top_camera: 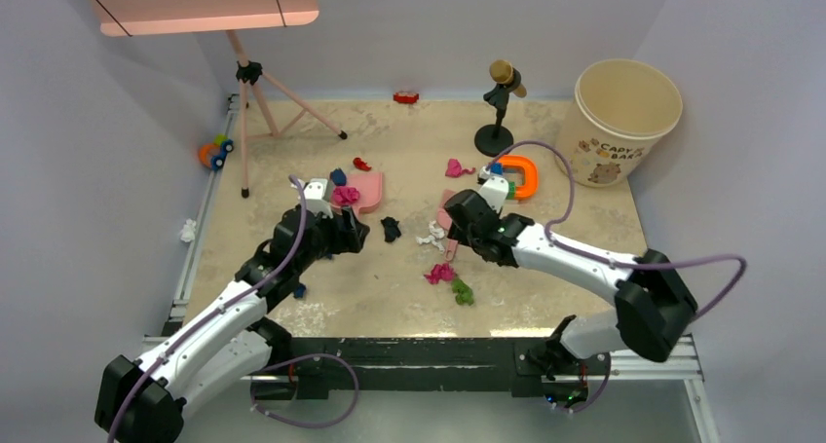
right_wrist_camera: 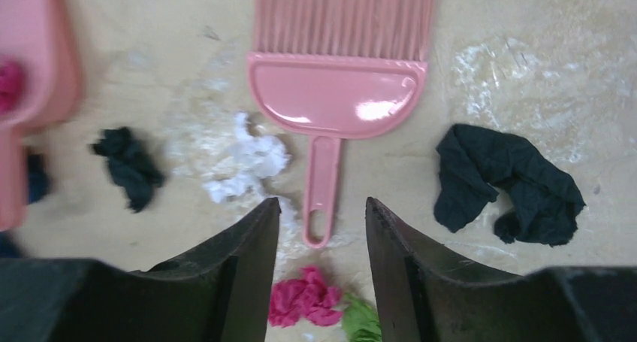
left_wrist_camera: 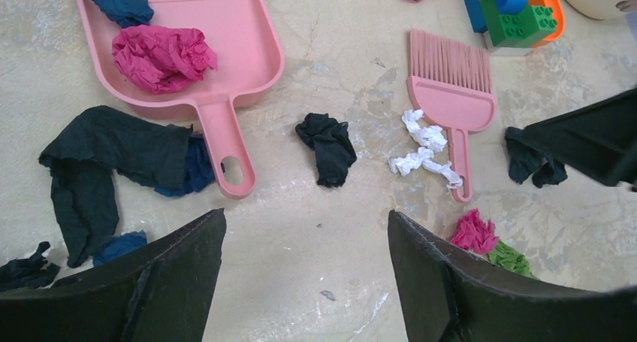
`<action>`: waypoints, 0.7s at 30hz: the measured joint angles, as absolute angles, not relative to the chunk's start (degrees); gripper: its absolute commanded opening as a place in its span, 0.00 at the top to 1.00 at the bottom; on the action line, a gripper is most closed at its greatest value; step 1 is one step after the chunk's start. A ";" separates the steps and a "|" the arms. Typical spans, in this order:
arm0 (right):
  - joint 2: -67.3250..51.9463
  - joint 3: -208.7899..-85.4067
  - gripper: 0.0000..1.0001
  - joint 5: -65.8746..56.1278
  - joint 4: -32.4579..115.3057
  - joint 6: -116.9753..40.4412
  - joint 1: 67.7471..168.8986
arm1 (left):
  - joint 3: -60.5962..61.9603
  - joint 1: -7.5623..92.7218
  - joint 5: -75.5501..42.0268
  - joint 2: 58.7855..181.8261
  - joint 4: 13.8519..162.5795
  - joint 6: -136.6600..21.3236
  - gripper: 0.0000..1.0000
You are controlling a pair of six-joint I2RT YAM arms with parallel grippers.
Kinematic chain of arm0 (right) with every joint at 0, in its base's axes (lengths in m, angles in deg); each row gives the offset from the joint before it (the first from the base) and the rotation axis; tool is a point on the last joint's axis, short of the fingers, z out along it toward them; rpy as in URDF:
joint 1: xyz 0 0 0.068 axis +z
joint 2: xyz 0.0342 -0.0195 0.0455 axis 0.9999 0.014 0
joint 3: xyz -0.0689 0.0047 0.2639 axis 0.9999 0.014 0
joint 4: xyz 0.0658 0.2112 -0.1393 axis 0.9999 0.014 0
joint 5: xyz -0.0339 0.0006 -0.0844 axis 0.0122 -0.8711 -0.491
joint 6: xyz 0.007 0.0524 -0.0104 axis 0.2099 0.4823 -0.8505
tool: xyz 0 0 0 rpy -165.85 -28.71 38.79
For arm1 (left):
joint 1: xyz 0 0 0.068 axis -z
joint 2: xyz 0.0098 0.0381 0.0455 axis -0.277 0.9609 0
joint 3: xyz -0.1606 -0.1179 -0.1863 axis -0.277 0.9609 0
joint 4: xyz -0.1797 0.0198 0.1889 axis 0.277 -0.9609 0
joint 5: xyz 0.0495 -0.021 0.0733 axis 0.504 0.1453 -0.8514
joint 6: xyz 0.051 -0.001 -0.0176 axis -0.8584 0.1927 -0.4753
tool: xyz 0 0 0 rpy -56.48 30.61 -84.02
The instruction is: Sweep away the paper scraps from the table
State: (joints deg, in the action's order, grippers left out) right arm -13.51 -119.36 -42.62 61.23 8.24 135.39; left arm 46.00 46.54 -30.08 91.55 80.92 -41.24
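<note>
Left gripper (left_wrist_camera: 306, 223) gapes wide and empty on the near side of the pink plastic dustpan (left_wrist_camera: 225, 19) (2 crumpled paper scraps (left_wrist_camera: 161, 56) inside, 1 magenta, 1 blue). Right gripper (right_wrist_camera: 321, 204), narrowly parted, hangs over the handle of the pink plastic brush (right_wrist_camera: 338, 94); more scraps litter the mottled beige table (left_wrist_camera: 315, 282).
</note>
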 measured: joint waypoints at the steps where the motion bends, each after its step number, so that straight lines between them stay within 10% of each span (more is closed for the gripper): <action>1: -11.41 -120.04 0.50 -43.08 62.19 8.52 135.33 | 46.00 46.54 -29.80 91.40 80.92 -41.26 0.17; 21: 12.11 -133.29 0.49 -43.02 70.35 10.69 133.75 | 47.49 46.54 -28.16 91.33 85.66 -41.37 0.18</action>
State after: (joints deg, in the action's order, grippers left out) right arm 12.11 -133.29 -43.02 70.35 10.69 133.75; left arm 47.49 46.54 -28.16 91.33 85.66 -41.37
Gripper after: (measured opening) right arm 0.542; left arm 0.825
